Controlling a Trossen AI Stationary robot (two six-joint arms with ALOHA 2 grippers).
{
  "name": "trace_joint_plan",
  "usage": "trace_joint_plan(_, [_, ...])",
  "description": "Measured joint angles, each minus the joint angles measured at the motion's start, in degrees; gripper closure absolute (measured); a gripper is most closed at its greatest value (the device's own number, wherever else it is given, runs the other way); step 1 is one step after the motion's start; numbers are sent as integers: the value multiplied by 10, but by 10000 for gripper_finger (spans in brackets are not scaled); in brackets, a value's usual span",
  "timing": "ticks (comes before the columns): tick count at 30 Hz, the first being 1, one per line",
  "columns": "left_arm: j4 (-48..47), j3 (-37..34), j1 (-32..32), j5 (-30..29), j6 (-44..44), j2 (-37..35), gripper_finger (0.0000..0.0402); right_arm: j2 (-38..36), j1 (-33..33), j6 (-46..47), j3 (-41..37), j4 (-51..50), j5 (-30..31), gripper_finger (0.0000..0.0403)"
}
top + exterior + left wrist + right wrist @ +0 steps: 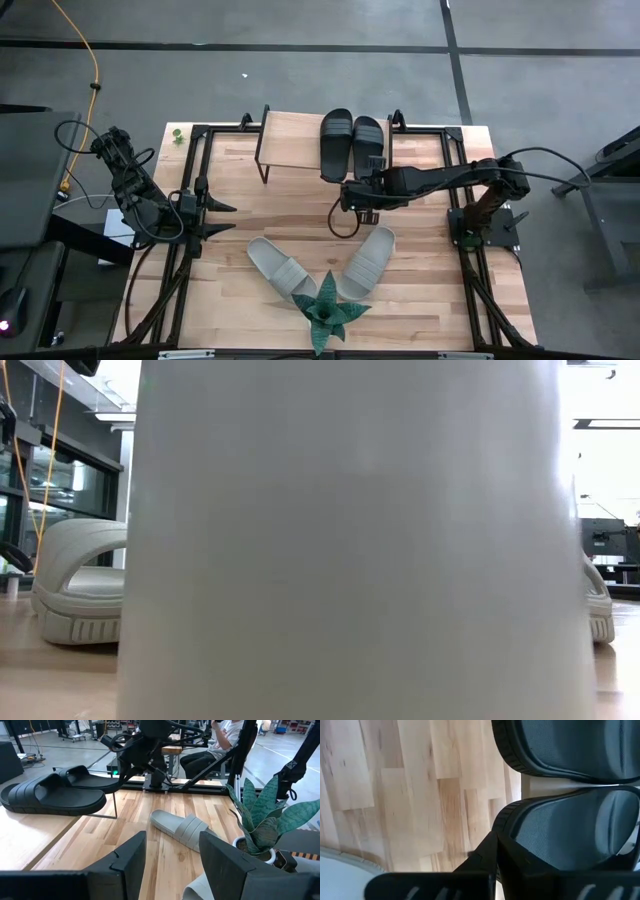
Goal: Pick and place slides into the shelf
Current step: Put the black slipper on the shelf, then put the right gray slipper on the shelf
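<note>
Two black slides lie side by side on the shelf [295, 140] at the table's far side, the left one [336, 140] and the right one [368, 148], heels over the near edge. My right gripper [352, 193] reaches in from the right at the right slide's heel [560, 835]. Two pale grey-beige slides [280, 268] [368, 262] rest soles down on the table's near half. They also show in the low view, one [75, 590] left and one [598, 605] right. My left gripper [172, 855] waits open at the left edge [215, 215]. My right gripper meets the right black slide at its heel rim [502, 827], where one dark finger [487, 852] lies against the edge. The other finger is shut against the first. The fingers come from the table's right side, slanting down. The slide's front part rests on the shelf top.
A green spiky plant [325, 310] in a white pot stands at the near edge, and the pot [340, 540] fills most of the low view. Bare tabletop [240, 180] lies left of the shelf. A seated person [230, 735] is beyond the table.
</note>
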Motion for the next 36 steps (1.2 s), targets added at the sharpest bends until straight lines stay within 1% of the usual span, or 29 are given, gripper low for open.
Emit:
trace_joint_plan(27, [0, 0, 0, 0, 0, 0, 232, 0, -17, -6, 0, -1, 17, 403])
trace_joint_plan(33, [0, 0, 0, 0, 0, 0, 231, 0, -14, 1, 0, 0, -6, 403])
trace_joint_plan(36, [0, 0, 0, 0, 0, 0, 231, 0, -9, 1, 0, 2, -29, 403])
